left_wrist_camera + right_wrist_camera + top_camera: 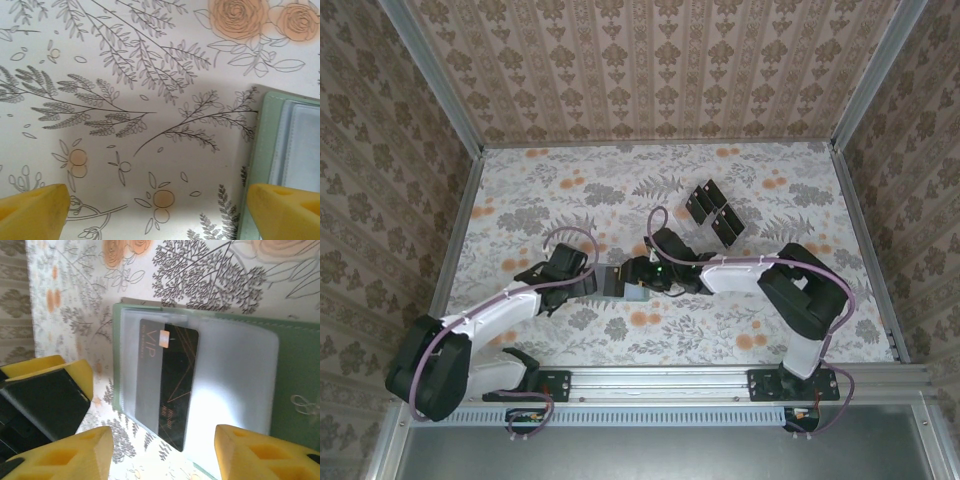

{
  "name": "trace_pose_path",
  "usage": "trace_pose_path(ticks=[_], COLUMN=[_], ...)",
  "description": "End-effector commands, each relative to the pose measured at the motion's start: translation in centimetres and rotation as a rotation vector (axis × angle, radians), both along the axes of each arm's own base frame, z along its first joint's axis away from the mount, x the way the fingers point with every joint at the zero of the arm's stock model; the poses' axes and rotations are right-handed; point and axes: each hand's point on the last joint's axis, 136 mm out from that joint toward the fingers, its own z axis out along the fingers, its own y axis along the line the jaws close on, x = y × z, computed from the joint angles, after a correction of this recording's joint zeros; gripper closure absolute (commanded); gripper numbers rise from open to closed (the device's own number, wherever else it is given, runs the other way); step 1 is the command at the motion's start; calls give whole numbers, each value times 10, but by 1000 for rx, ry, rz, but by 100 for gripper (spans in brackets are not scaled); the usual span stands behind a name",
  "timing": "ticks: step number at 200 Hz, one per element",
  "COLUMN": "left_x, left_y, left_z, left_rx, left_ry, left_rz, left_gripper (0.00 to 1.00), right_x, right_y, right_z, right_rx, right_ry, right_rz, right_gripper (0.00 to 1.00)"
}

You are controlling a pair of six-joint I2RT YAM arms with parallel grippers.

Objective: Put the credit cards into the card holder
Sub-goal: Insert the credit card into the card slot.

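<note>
**Visitor:** Where is the card holder?

**Onlooker:** The sage-green card holder (620,285) lies opened flat in the middle of the flower-patterned table (770,330), between the two grippers. A black card (172,385) marked VIP sits partly inside its clear sleeve (235,370), with one end sticking out.

**Visitor:** And the grippers?

**Onlooker:** The right gripper (160,452) hovers over the holder with its yellow fingers apart, gripping nothing. The card's free end lies near the gap, untouched. The left gripper (157,212) is spread wide and empty, one fingertip at the holder's edge. The other black cards (713,212) lie grouped farther back, to the right.
</note>
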Motion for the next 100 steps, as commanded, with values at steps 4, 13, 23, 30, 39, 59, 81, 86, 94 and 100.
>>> trace_pose_path(ticks=[4,13,23,30,39,59,81,86,94,100], left_x=[3,4,6,6,7,9,9,9,8,7], left_y=[11,12,13,13,14,14,14,14,14,14], left_z=[7,6,5,3,1,-5,-10,-11,-12,-14], left_rx=[20,23,27,28,30,34,38,38,38,39], left_ry=[-8,-8,-5,0,6,21,38,41,46,50], left_rz=[61,67,73,76,80,87,93,93,94,94], left_gripper=[0,0,0,0,0,0,0,0,0,0], right_x=[-4,-3,-1,0,0,1,1,1,0,0], right_y=[-25,-28,-28,-26,-24,-18,-11,-9,-6,-4], right_z=[-3,-3,-3,-3,-4,-8,-14,-16,-18,-19], right_rx=[-218,-264,-297,-315,-332,-359,-366,-366,-367,-366], right_ry=[3,0,-2,-1,0,2,10,13,16,16], right_rz=[40,51,66,74,86,103,118,120,127,130], right_gripper=[54,62,74,81,88,95,98,98,99,98])
